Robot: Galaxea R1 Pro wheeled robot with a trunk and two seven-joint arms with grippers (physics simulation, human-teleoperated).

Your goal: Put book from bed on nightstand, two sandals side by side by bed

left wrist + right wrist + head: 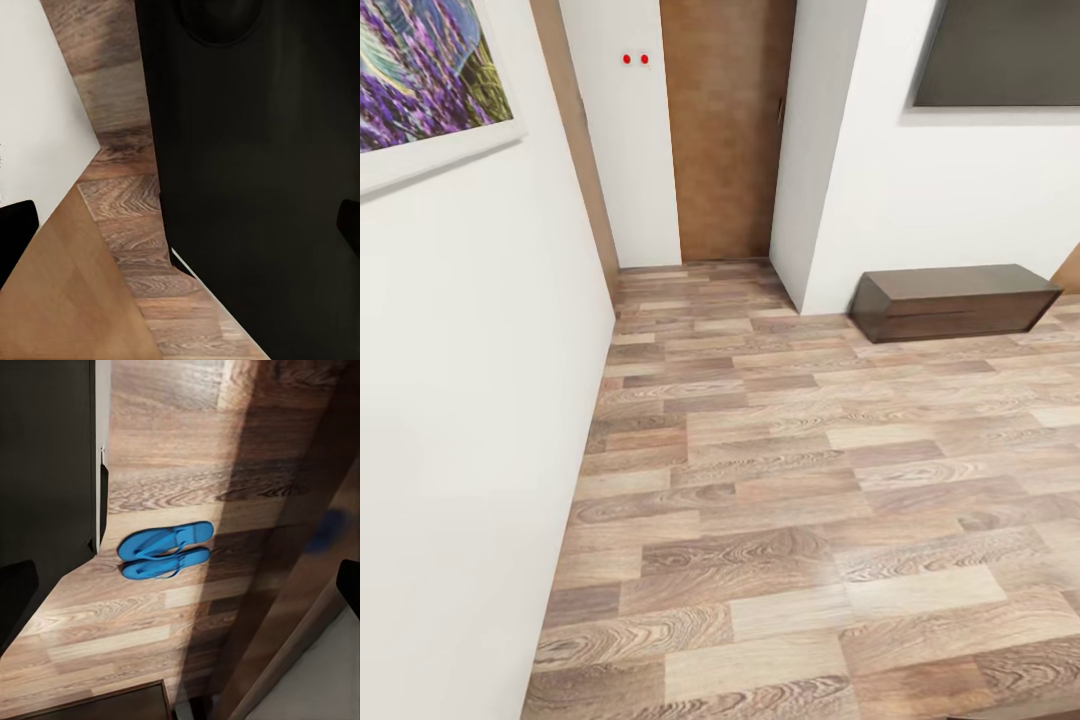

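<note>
Two bright blue sandals [165,550] lie side by side, touching, on the wood-plank floor in the right wrist view. Beside them runs a dark brown wooden rail [300,555] that looks like the bed frame, with an off-white surface [322,690] beyond it. My right gripper [184,589] hangs above the floor, open and empty, well clear of the sandals. My left gripper [184,232] is also open and empty, next to my black trunk [255,165]. The book is out of view.
The head view faces a corner of the bedroom: a white wall with a lavender picture [420,70] at left, a brown door [725,130] ahead, and a long low dark cabinet [955,298] at right. A dark box edge [112,703] sits near the sandals.
</note>
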